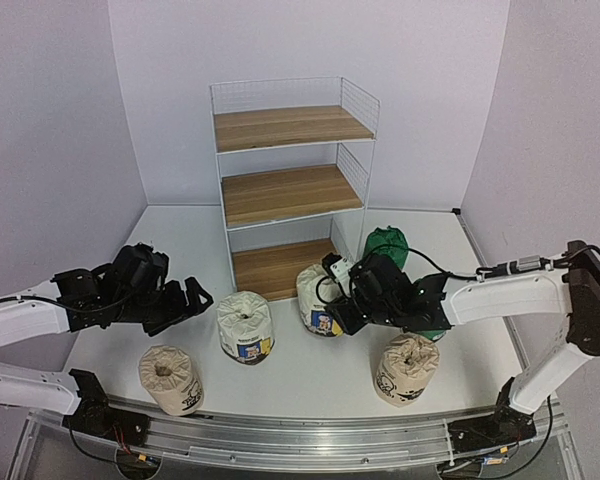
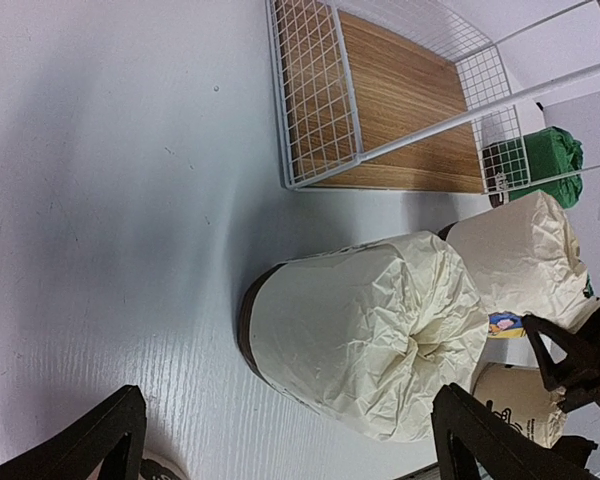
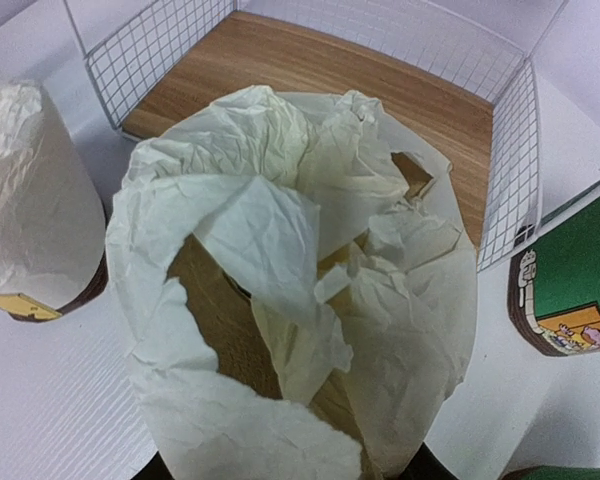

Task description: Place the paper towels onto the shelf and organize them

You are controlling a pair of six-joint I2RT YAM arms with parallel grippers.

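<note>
2 arms are out over the table (image 1: 300, 400). Right arm (image 1: 500, 292): forearm stretched about level toward centre, wrist bent down, right gripper (image 1: 340, 305) against the right white roll (image 1: 315, 290). That roll stands upright on the table just in front of the shelf's bottom board. In the right wrist view it fills the frame between the jaws. Only dark slivers of them show at the bottom edge, so I cannot tell whether they pinch the roll or merely flank it.

Left arm (image 1: 30, 318): elbow folded, left gripper (image 1: 183, 308) low over the table's left side, jaws spread wide. It points toward the left white roll (image 1: 245, 325), near it but apart.

Right white roll: cream crinkled wrapper, gathered top loose and gaping with brown showing inside, blue-yellow label low on its side. Left white roll: same wrap, top twisted into a dimple, upright.

Other rolls, all upright on the table:
- left beige roll (image 1: 170, 378), black print, near the front edge
- right beige roll (image 1: 408, 368), black print, below the right arm
- far green roll (image 1: 386, 245), just beside the shelf's right mesh side
- near green roll (image 3: 580, 473), only a sliver showing at the frame edge

Shelf (image 1: 290, 128): white wire frame, 3 wooden boards, mesh sides, standing at the back centre.
</note>
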